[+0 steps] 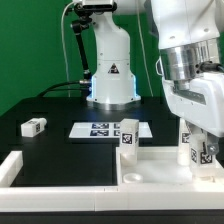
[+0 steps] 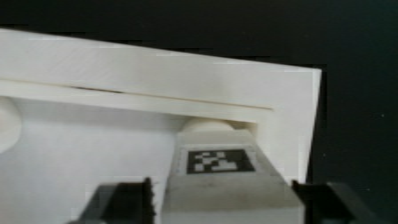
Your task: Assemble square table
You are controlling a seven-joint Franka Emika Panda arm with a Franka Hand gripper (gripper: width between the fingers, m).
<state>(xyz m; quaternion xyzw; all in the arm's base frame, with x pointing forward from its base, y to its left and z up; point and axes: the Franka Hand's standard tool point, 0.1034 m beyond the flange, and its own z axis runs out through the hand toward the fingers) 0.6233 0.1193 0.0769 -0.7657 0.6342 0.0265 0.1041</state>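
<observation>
Claw [image 2: 222, 200] held spread, fingers [image 2: 125, 203] set either side of the tagged leg [image 2: 217, 160], slim gaps left, leg stood upright, long axis vertical, lower end seated on the white tabletop [image 2: 107, 120] near its corner, black desk [image 1: 50, 142] beneath.

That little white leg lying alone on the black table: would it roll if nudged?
Probably not: the leg looks blocky and flat-sided, so it should slide. It seems stiff plastic, likely light. Lying low, it should hardly tip.
</observation>
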